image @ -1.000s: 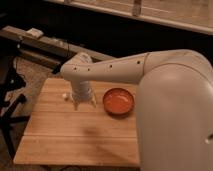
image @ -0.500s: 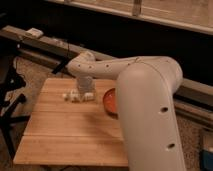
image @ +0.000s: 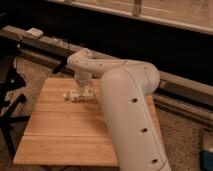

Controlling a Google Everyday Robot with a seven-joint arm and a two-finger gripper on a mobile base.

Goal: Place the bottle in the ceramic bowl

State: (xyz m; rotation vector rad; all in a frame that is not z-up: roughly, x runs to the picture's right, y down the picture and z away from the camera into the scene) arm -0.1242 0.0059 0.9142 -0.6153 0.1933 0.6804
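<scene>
A small whitish bottle (image: 71, 95) lies on the wooden table (image: 60, 130) near its far left part. My gripper (image: 83, 90) hangs from the white arm (image: 125, 90) and sits low over the table, right above the bottle; I cannot tell if it touches it. The ceramic bowl is hidden behind the arm's thick forearm.
A dark rail (image: 45, 47) with a small white device (image: 35, 32) and a cable runs behind the table. A black stand (image: 10, 95) is at the left. A blue object (image: 207, 158) lies on the floor at the lower right.
The arm's bulk has swung left across the table and now covers the bowl. The gripper has moved across and down toward the bottle, which has not moved.
</scene>
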